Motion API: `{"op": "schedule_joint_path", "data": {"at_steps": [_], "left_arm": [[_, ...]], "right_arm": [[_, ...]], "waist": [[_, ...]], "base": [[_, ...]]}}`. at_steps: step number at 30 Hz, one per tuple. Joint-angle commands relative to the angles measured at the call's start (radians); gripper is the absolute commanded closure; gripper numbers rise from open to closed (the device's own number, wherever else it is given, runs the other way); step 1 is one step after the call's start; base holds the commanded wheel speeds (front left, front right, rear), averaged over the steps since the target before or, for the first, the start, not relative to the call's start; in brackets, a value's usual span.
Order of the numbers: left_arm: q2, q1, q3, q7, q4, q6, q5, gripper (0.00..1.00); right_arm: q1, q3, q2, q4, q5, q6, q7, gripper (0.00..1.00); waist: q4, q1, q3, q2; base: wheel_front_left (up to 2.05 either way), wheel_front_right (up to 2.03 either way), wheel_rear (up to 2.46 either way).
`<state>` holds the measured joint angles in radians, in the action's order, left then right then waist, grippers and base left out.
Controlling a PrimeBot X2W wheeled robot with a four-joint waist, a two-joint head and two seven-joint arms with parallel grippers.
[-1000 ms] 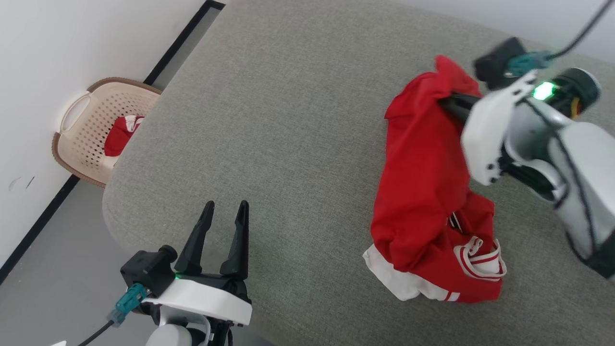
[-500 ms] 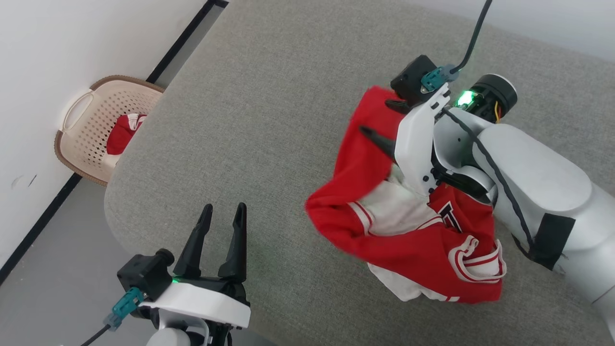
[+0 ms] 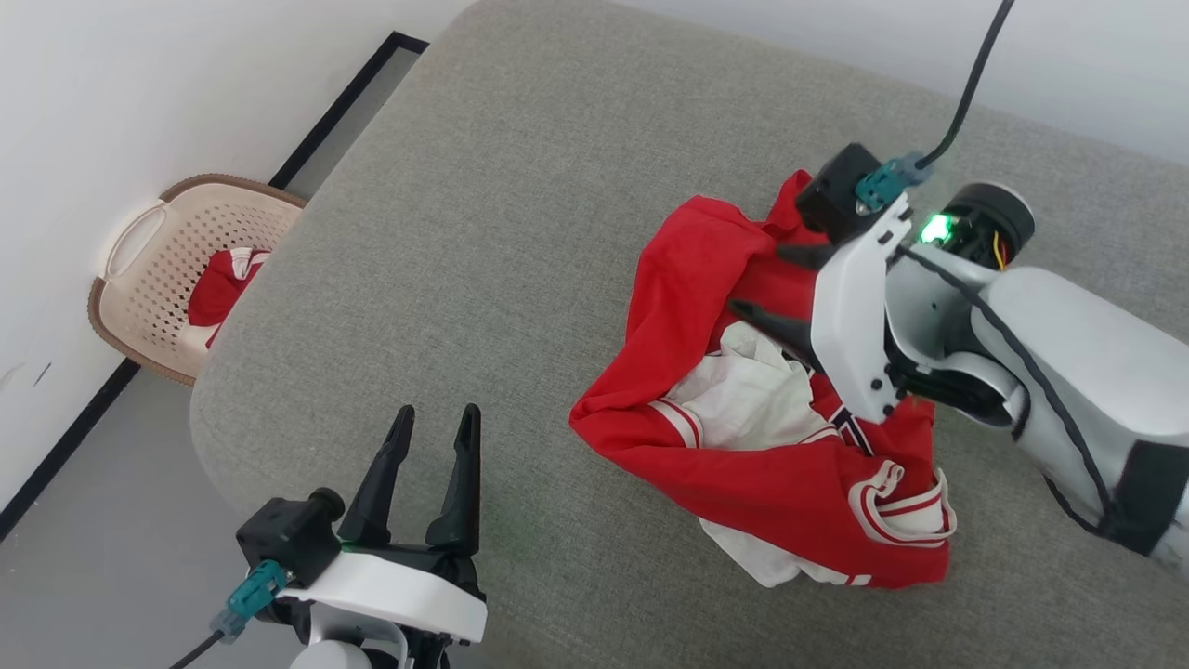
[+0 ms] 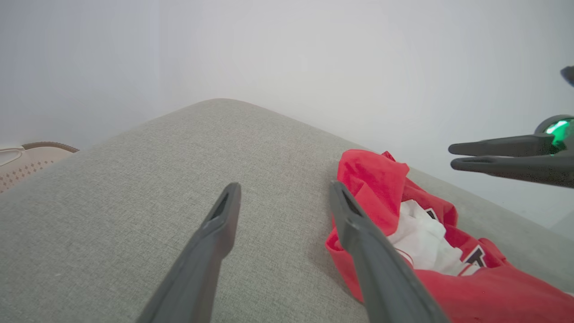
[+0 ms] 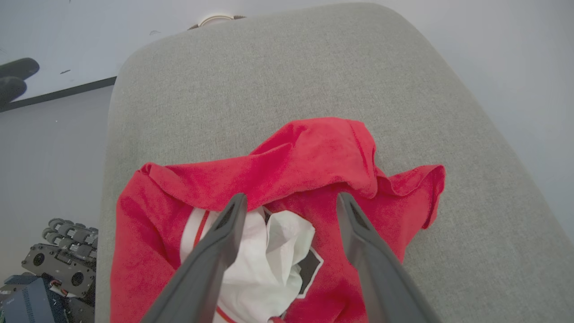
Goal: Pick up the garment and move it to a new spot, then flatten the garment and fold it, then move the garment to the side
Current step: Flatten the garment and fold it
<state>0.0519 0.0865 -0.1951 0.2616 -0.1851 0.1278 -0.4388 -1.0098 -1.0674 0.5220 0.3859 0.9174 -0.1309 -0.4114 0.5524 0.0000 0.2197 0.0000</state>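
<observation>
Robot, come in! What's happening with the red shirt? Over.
Left gripper open, empty. Right gripper open above garment, crumpled on cushion. Basket off to left.

Head view looks down on the cushion (image 3: 520, 232); both wrist views sit low over it, sharing the garment (image 3: 692, 279)

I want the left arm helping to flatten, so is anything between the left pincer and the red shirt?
Nothing visible. Bare grey cushion lies between the left pincer and the garment. The basket sits on the floor off to the left, clear of that path.
</observation>
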Motion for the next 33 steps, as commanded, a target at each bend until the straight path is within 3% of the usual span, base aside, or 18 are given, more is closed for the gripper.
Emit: {"op": "schedule_joint_path", "data": {"at_steps": [1,12,19,33], "left_arm": [[-0.001,-0.008,-0.001,0.005,0.000,0.003,0.008,0.00],[-0.001,-0.009,0.005,0.005,0.009,0.003,-0.001,0.00],[-0.001,-0.006,0.011,0.005,0.022,0.003,-0.017,0.00],[-0.001,0.001,0.015,0.005,0.043,0.003,-0.036,0.00]], "right_arm": [[0.020,-0.005,0.017,-0.034,0.019,0.000,-0.031,0.00],[0.077,-0.002,0.067,-0.145,0.064,0.000,-0.197,0.00],[0.104,-0.021,0.057,-0.134,0.031,0.000,-0.266,0.00],[0.054,-0.160,-0.018,0.035,-0.038,0.000,-0.204,0.00]], "waist": [[-0.004,0.0000,-0.004,0.0000],[0.000,0.0000,0.002,0.0000],[0.007,0.0000,0.024,0.0000],[0.019,0.0000,0.061,0.0000]], "base": [[0.00,0.00,0.00],[0.00,0.00,0.00],[0.00,0.00,0.00],[0.00,0.00,0.00]]}}
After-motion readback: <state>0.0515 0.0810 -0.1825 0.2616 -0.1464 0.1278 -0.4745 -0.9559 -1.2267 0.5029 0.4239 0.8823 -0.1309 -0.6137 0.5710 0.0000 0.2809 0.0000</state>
